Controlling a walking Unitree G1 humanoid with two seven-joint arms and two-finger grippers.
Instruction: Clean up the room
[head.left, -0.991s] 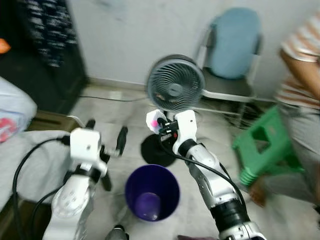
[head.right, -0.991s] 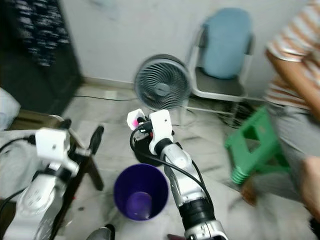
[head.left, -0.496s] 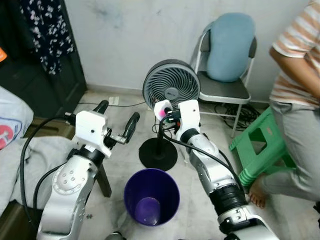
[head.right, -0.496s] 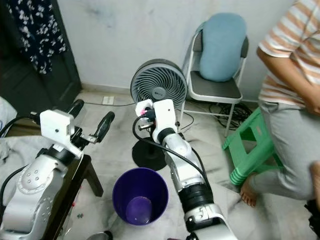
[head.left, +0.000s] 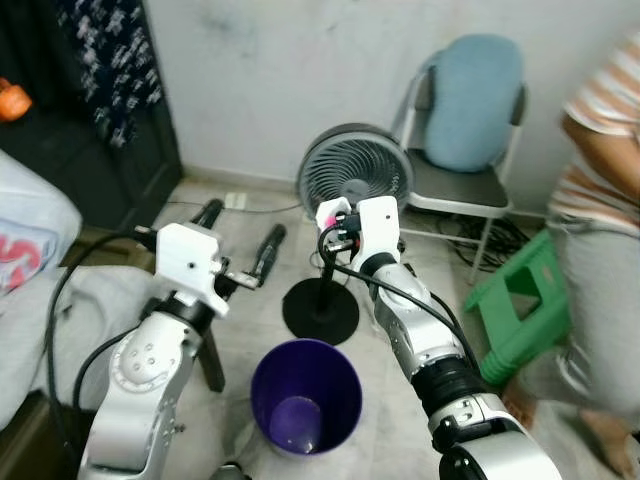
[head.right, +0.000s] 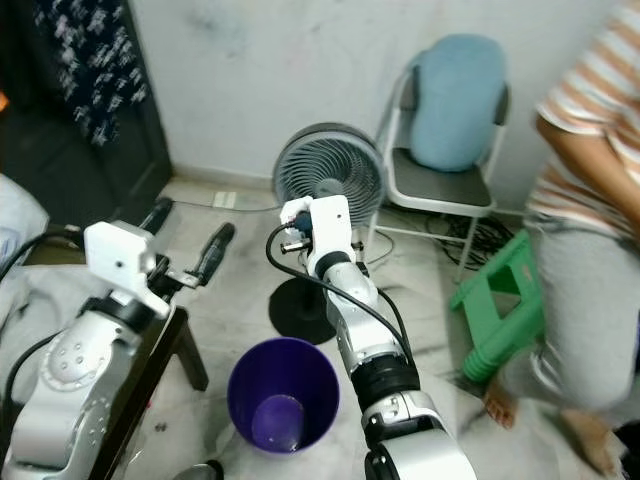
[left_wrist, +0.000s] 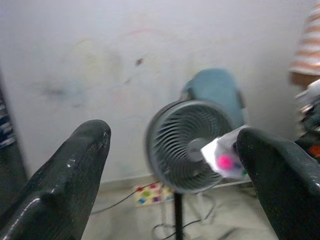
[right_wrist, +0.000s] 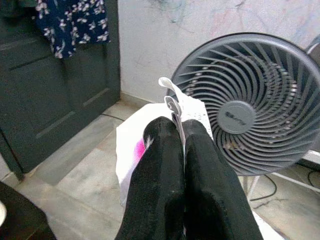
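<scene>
Above round purple bin (head.left: 305, 400): crinkled wrapper (right_wrist: 150, 135).

Both arms are silver metal with rounded jointed segments and black collars near the elbows. A white boxy wrist housing tops each, looped by thick black cables. The left gripper (head.left: 240, 245) and the right gripper (right_wrist: 181, 137) have long, glossy black, tapering fingers.

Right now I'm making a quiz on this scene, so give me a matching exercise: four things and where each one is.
Things:
1. white wrapper
2. purple bin
3. blue cushion
4. green stool

Places:
A. on the folding chair
B. floor between the arms
C. pinched in the right gripper
D. beside the person's legs

Pairs: 1-C, 2-B, 3-A, 4-D
</scene>
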